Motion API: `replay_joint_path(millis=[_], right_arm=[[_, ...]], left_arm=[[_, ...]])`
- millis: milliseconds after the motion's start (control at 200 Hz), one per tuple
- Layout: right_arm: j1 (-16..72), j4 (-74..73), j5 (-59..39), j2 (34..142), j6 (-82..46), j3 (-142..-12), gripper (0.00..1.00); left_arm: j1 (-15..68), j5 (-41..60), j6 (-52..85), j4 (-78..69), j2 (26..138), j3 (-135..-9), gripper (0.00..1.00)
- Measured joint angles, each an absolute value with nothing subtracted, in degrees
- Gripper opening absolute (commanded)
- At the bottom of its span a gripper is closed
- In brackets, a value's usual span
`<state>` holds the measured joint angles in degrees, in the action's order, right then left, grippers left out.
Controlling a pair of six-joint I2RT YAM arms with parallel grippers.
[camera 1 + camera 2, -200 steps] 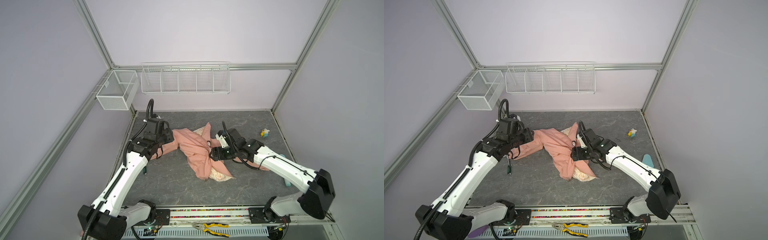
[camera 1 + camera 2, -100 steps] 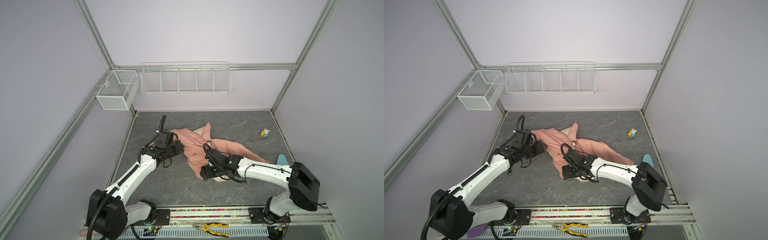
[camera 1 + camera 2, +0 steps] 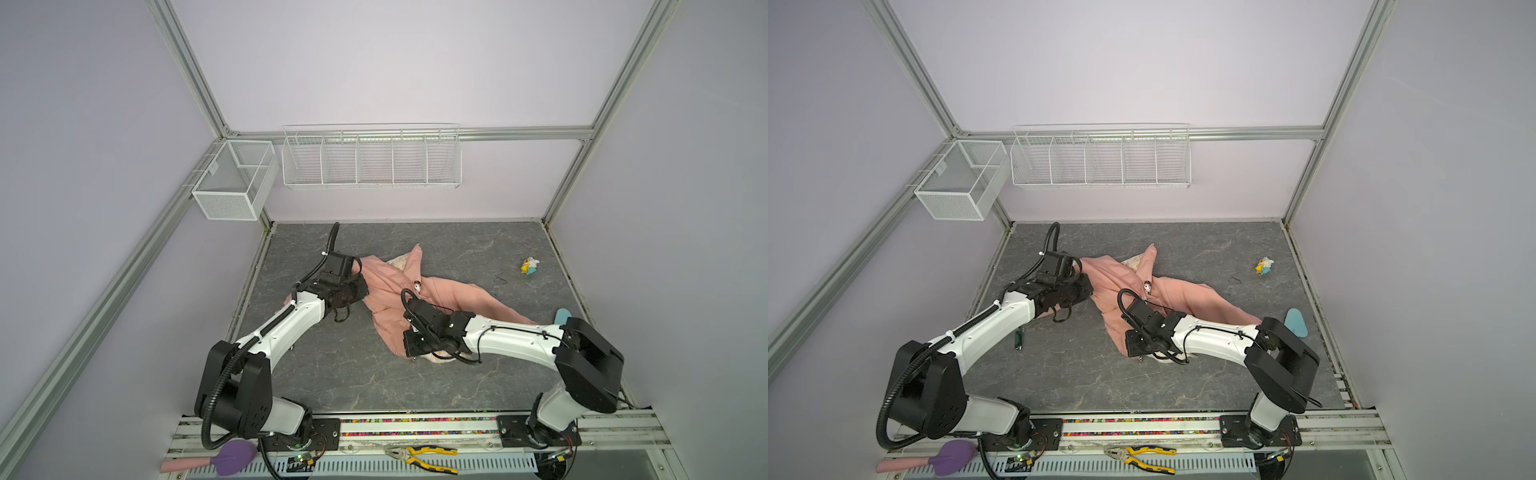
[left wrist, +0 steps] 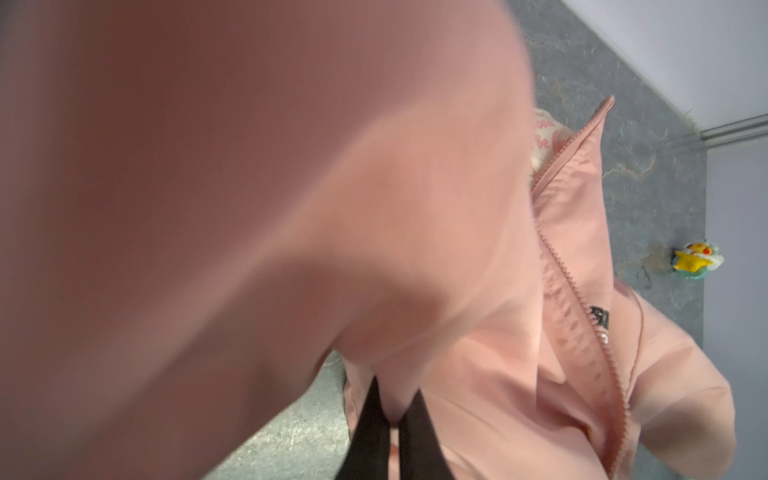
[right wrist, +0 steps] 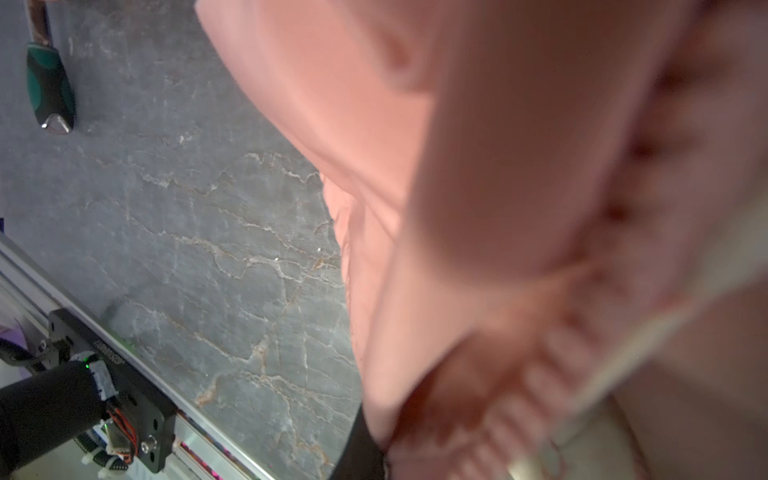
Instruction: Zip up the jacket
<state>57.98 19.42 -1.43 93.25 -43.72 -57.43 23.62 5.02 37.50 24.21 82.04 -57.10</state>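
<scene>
A: Where does the jacket (image 3: 388, 299) lie?
B: Mid-worktop (image 3: 332, 374); toy (image 3: 530, 266) behind it, far to the right; screwdriver (image 3: 1018, 338) to its left, nearer the front.
A: And off the worktop?
B: Pliers (image 3: 424, 455) before its front edge; wire rack (image 3: 372, 158) on the back wall, mesh basket (image 3: 232, 183) left of that.

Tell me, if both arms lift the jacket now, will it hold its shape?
Probably not: the jacket lies crumpled in soft folds, so it should sag between grips. It looks thin and light. The sleeve trailing sideways will likely drag along the table.
</scene>
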Motion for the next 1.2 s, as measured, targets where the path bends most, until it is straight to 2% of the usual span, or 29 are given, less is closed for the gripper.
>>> replay_joint_path(millis=[195,460,935,980,1055,1130,1200], right_arm=[[58.89,18.96,-9.93,89.73,-42.06,-58.83,0.07],[61.12,14.76,-23.16,90.28,-40.66,-59.9,0.07],[56.88,1.04,-26.09,99.5,-47.4,-47.75,0.09],[56.88,0.05,-26.35,100.29,-47.94,-47.37,0.1],[56.97,-0.32,-26.61,100.27,-48.25,-47.05,0.13],[56.99,0.58,-26.33,99.5,-48.07,-47.09,0.22],[56.99,3.16,-25.5,97.62,-47.48,-47.16,0.32]], left_arm=[[22.09,4.36,35.88,26.59,82.04,-60.53,0.0],[21.52,2.46,33.28,30.63,82.15,-65.71,0.0],[21.5,-0.84,31.94,37.34,83.94,-65.56,0.0],[21.5,-1.48,31.79,38.26,83.94,-65.25,0.06],[21.43,-2.9,31.18,39.88,83.85,-64.97,0.22],[21.28,-4.62,30.89,41.12,83.07,-64.97,0.35],[21.08,-5.96,30.68,42.65,81.17,-64.99,0.41]])
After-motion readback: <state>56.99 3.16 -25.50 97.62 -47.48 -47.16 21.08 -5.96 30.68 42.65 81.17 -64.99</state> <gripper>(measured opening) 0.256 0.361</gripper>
